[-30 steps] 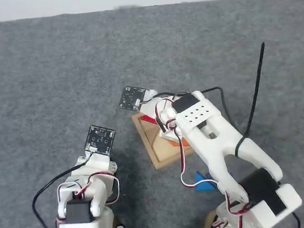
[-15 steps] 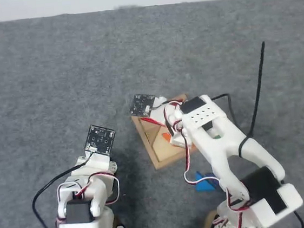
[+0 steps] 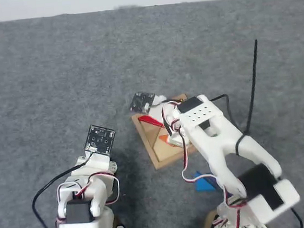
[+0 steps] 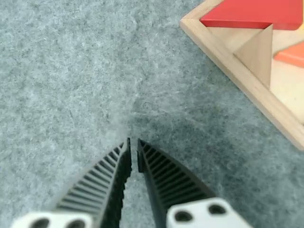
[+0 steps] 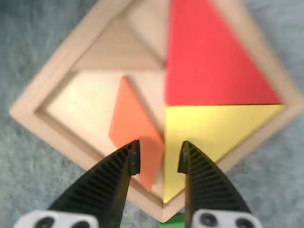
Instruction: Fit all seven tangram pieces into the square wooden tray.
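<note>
Carpet [image 3: 54, 64]; tray [image 5: 24, 114] corner toward parted right fingers [image 5: 114, 175], orange piece [image 5: 135, 137] lengthwise too; left fingers [image 4: 114, 173] clenched.

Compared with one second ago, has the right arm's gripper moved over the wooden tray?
Yes. In the high view the right gripper shifted toward the picture's right against the unmoved wooden tray, uncovering more of its left side.

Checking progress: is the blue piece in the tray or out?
Out. The blue piece lies on the mat, apart from the tray.
</note>
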